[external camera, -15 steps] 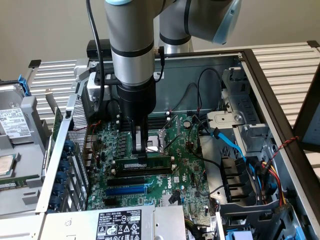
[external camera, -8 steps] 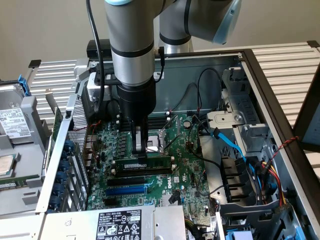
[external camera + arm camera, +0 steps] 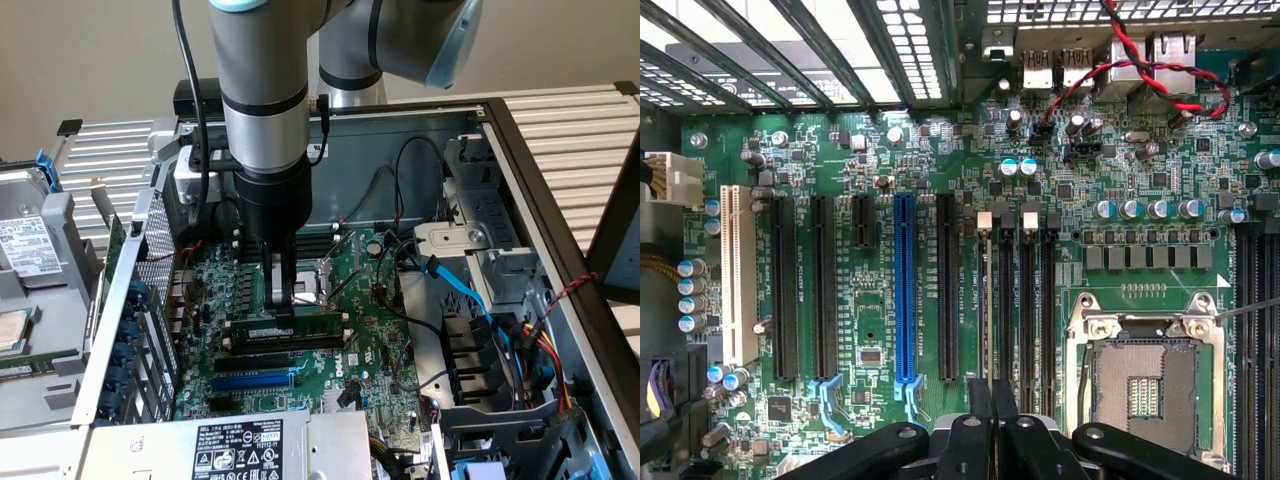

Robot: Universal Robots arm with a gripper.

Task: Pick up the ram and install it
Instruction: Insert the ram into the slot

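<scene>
The ram (image 3: 312,325), a green stick with a white label, stands on its long edge over the motherboard (image 3: 375,330), lined up along a black slot just in front of the CPU socket (image 3: 313,287). My gripper (image 3: 284,312) comes straight down from above and is shut on the ram near its middle. I cannot tell whether the stick is pushed into the slot. In the wrist view the black fingers (image 3: 978,420) are close together above the row of black memory slots (image 3: 1028,300), beside the CPU socket (image 3: 1145,385).
A blue slot (image 3: 255,380) (image 3: 903,290) and more black slots lie toward the front. The power supply (image 3: 237,450) sits at the front edge. The drive cage (image 3: 480,270) with its blue cable (image 3: 465,290) and bundled wires crowds the exterior view's right. Case walls surround the board.
</scene>
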